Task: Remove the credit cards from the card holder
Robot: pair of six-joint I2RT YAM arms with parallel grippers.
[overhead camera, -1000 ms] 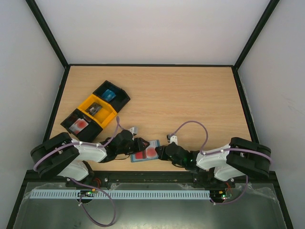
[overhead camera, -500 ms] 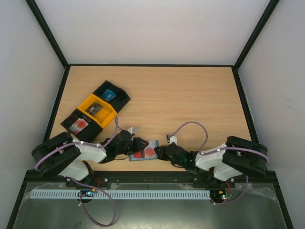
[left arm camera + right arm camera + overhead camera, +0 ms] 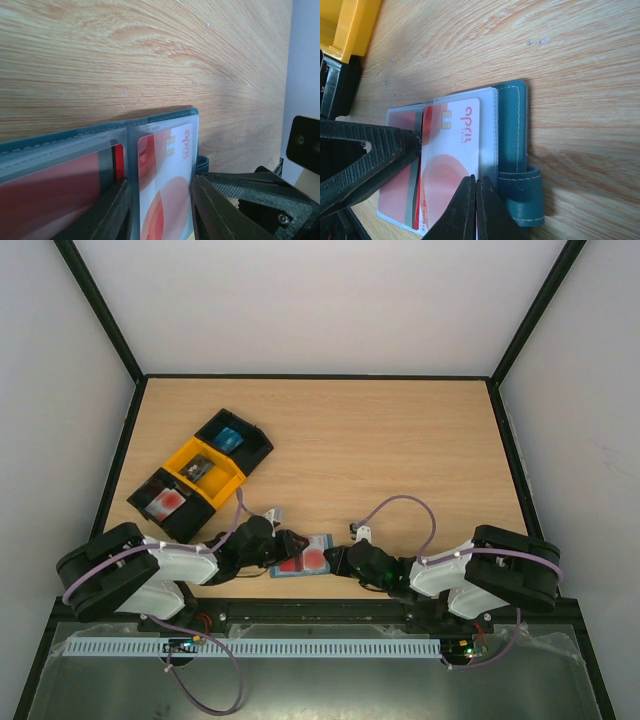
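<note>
Wood table (image 3: 400, 440) is carrying the card holder (image 3: 512, 125), open at its near edge; my left gripper (image 3: 159, 200) is straddling it, jaws parted, likely pinning it down, while my right gripper (image 3: 475, 187) is sitting fully closed at the white credit card (image 3: 452, 150), probably to drag it out.

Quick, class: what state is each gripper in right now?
Left gripper: open, straddling the white-and-red card.
Right gripper: shut, over the card holder.

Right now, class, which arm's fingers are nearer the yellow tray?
Left. The left fingers flank the card holder's left part, on the yellow tray's side; the right fingers are at its right edge, farther from the tray.
</note>
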